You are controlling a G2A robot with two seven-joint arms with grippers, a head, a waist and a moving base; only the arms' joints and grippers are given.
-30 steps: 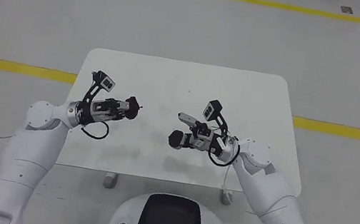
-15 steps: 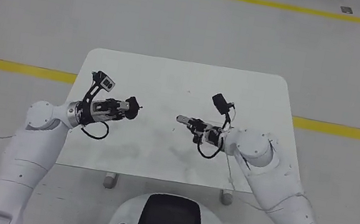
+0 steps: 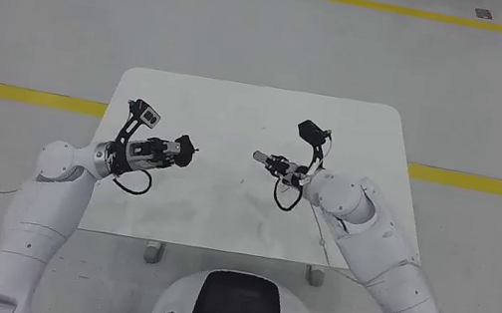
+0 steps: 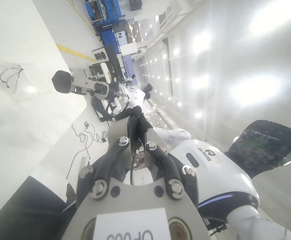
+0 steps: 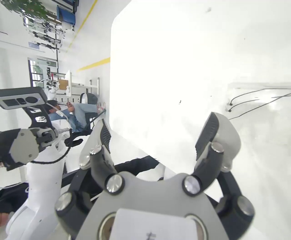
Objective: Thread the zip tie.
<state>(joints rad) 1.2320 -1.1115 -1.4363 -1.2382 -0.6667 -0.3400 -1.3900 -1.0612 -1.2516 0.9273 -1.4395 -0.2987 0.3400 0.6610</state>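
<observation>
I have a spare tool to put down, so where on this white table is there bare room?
Bare: the far strip of the white rectangular table beyond both arms. Crowded: mid-table, where the left gripper, shut on a black zip tie, faces the open right gripper, beside a clear bag of thin black ties.

A white table [image 3: 240, 104] with rounded corners stands on a pale grey floor [image 3: 252, 35] crossed by two yellow lines [image 3: 19, 93]. Rows of round ceiling lights [image 4: 175, 51] glow bright. Blue racks [image 4: 109, 16], a paned window [image 5: 37, 68] and a leafy plant [image 5: 25, 6] line the hall.
</observation>
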